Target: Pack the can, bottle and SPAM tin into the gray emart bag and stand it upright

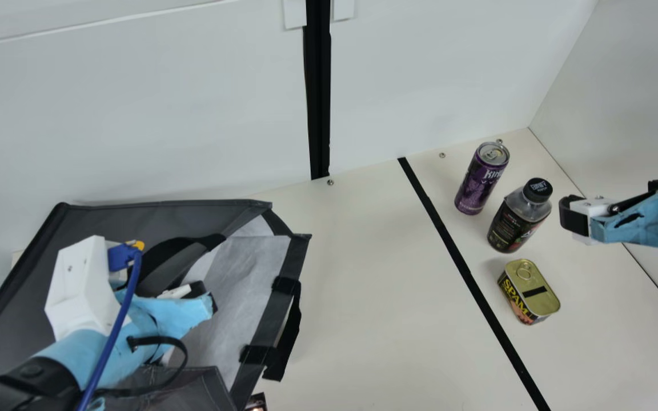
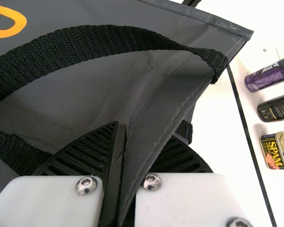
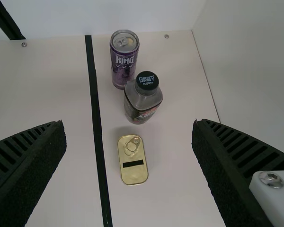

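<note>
The gray bag (image 1: 117,220) lies on its side at the main view's left, its pale-lined mouth facing right. At that mouth is my left gripper (image 1: 204,298). In the left wrist view, the left gripper (image 2: 122,165) is shut on the bag's edge (image 2: 154,127), cloth pinched between its fingers. On the right, the purple can (image 1: 480,180) and the black-capped bottle (image 1: 516,221) stand upright, with the SPAM tin (image 1: 536,294) nearer the front. My right gripper (image 1: 574,218) is right of the bottle; in its wrist view the right gripper (image 3: 128,125) stands open, holding nothing.
A black tape line (image 1: 460,260) crosses the table between the bag and the three items. White walls (image 1: 192,103) rise behind and at the right. Black straps (image 1: 286,325) hang by the bag's mouth. A small dark object (image 1: 256,402) shows at the main view's bottom edge.
</note>
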Robot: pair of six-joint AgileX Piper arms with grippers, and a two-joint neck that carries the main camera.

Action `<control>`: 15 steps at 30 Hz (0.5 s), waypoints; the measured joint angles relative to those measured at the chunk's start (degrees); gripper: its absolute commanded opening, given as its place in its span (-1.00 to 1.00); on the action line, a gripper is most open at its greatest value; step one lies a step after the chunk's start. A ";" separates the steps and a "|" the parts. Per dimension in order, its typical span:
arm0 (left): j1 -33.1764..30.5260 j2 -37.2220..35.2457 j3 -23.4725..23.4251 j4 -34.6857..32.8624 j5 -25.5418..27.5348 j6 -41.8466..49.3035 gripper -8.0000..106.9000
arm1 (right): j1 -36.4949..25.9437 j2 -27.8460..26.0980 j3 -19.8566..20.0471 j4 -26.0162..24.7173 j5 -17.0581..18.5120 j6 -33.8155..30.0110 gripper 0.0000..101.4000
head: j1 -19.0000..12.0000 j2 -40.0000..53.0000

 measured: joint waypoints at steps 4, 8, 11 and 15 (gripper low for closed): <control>0.00 0.00 0.00 0.00 0.00 0.00 -1.00 | 1.73 -0.45 0.02 -1.53 -0.42 1.69 0.87 | 0.00 0.09; 0.00 0.00 0.00 0.00 0.00 0.00 -1.00 | 3.50 0.22 -1.52 -2.92 -0.73 4.01 0.87 | 0.00 0.09; 0.00 0.00 0.00 0.00 0.00 0.00 -1.00 | 4.26 1.18 -3.39 -4.58 -0.68 5.62 0.87 | 0.00 0.00; 0.00 0.00 0.00 0.00 0.00 0.00 -1.00 | 4.84 2.78 -6.29 -5.89 -0.22 7.16 0.87 | 0.00 0.09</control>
